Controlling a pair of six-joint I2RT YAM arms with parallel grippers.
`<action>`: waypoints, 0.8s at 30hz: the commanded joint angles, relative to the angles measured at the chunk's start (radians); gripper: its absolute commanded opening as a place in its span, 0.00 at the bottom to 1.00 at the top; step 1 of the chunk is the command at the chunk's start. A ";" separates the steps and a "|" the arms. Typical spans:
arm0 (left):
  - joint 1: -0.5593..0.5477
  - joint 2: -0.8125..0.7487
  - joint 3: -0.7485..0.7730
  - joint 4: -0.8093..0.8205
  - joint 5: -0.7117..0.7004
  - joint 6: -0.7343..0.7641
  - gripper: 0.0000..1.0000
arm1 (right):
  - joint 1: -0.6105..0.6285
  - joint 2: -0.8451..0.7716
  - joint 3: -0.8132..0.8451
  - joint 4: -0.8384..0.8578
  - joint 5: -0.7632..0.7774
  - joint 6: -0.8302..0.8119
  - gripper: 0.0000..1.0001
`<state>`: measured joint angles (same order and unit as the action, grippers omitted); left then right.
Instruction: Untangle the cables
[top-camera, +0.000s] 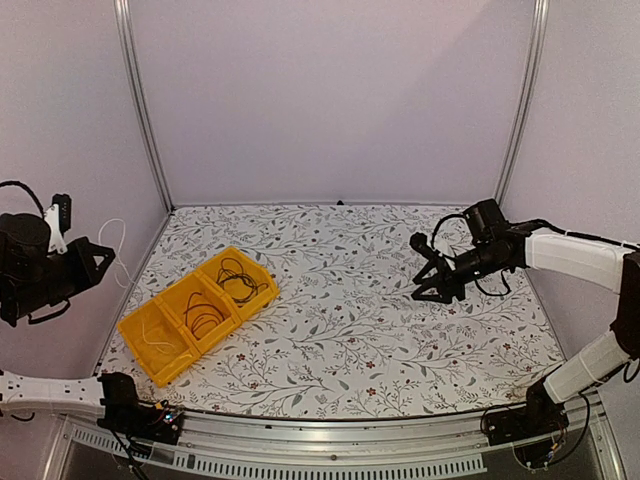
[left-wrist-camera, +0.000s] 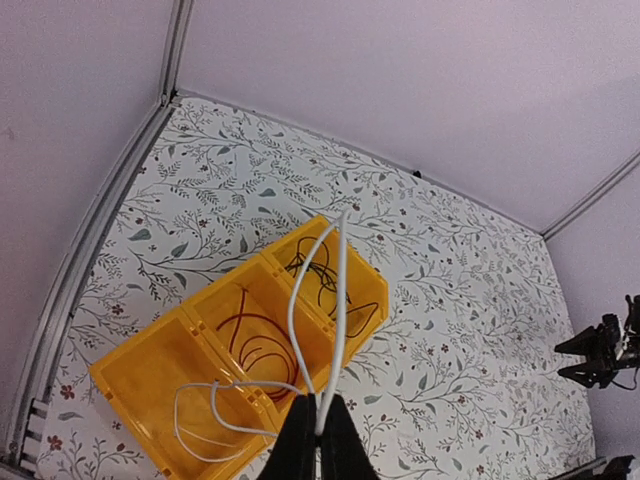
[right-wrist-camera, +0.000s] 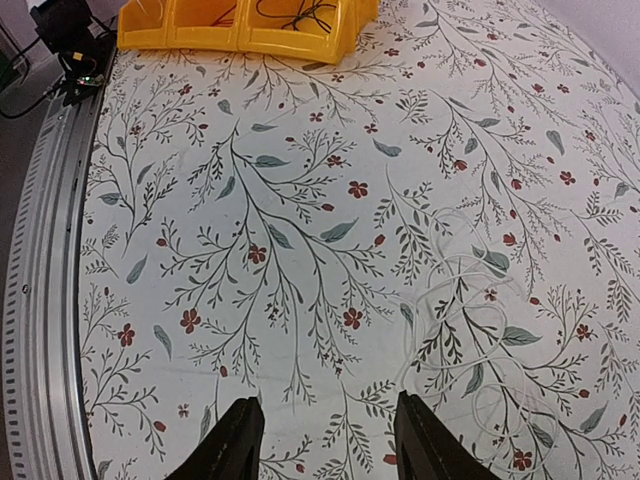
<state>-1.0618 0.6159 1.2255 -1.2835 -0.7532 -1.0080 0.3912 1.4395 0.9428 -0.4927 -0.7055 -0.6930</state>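
Jaws on your right gripper (right-wrist-camera: 325, 440) stand apart and empty above the table (right-wrist-camera: 150, 300). The pale cable coil (right-wrist-camera: 470, 330) lies flat just ahead, off to the right in its wrist view. Your left gripper (left-wrist-camera: 320, 425) pinches a white cable (left-wrist-camera: 341, 300) over the yellow bin (left-wrist-camera: 135, 375).

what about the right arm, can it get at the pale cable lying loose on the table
Probably yes: the right gripper hangs open close by the pale cable, with nothing lying on it or between them.

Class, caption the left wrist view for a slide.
Left gripper shut on a white cable looping over a yellow bin holding a dark red cable and a black cable.
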 joint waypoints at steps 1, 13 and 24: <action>0.001 -0.067 0.003 -0.105 -0.109 -0.067 0.00 | -0.005 0.016 -0.010 0.010 0.015 -0.006 0.49; 0.018 -0.012 -0.191 -0.105 -0.095 -0.225 0.10 | -0.005 0.031 -0.007 -0.005 0.014 -0.012 0.49; 0.033 0.044 -0.375 -0.103 0.033 -0.401 0.00 | -0.003 0.046 0.001 -0.023 -0.018 -0.017 0.50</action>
<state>-1.0435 0.6743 0.8646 -1.3750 -0.7567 -1.3342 0.3912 1.4746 0.9424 -0.5011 -0.6930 -0.6975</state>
